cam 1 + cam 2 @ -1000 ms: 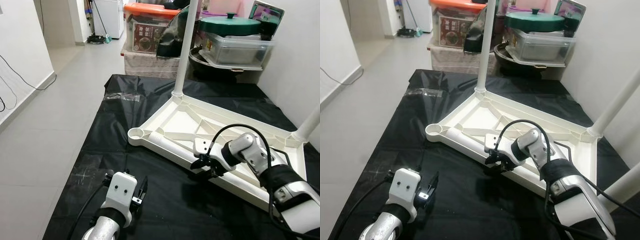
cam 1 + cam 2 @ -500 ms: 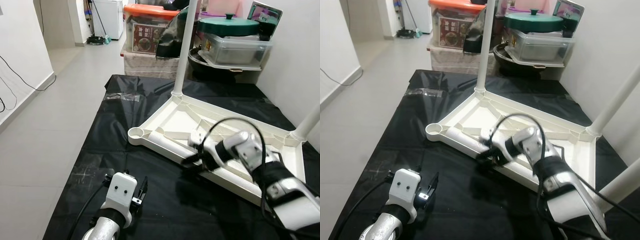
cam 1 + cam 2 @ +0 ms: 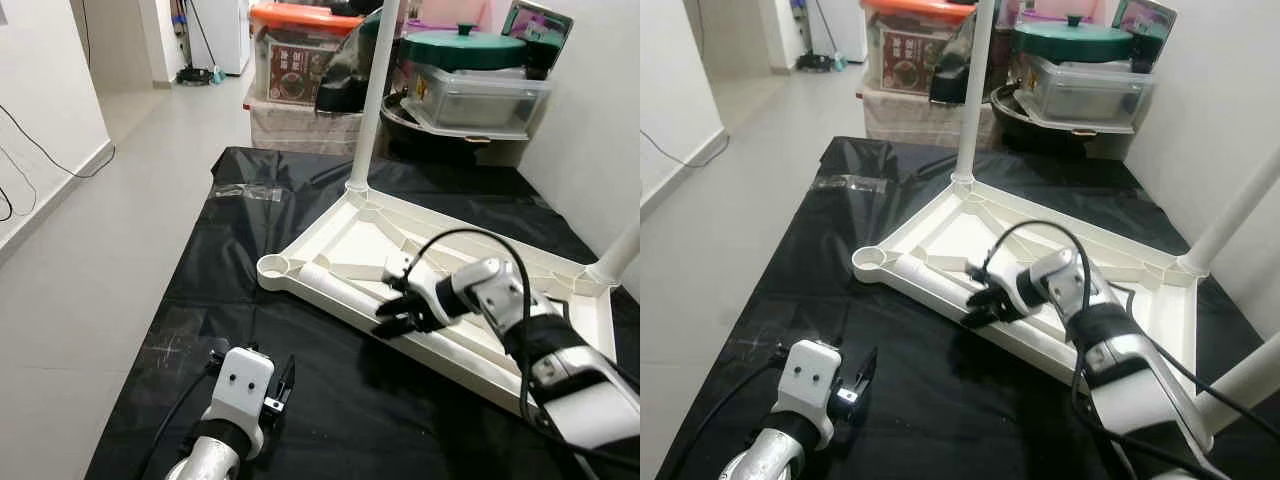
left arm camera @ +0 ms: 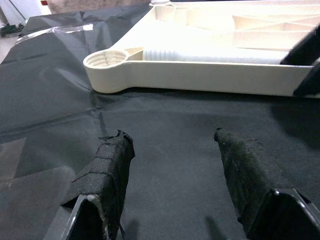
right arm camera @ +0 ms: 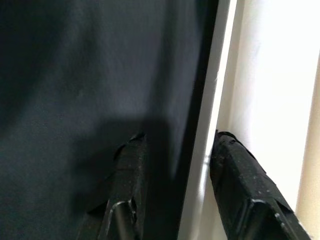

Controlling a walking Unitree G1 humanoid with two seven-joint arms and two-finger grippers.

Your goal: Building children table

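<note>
1. While the right gripper (image 3: 978, 307) hangs at the near rim of the upturned table top (image 3: 350, 235), its jaws are seen parted, one finger on the black sheet's side of the rim and one on the white plastic side; nothing is clamped between them.
2. Compared with a second ago, the right gripper has been carried along the rim toward the empty corner socket (image 3: 272, 266), and the wrist has been turned.
3. A loose table leg (image 3: 335, 281), threaded at its end, is seen lying inside the top just beside that socket, close to the right gripper's fingers.
4. This shift is judged to be an approach to the loose leg, which has not yet been grasped.
5. The left gripper (image 4: 175, 150) is held low over the black sheet (image 3: 230, 240) on the work table, jaws wide open and empty, near the socket corner.
6. Three legs (image 3: 372, 95) are already seen standing upright in other corners, so the build is judged partly done.
7. Storage boxes (image 3: 300, 60) are stacked beyond.
</note>
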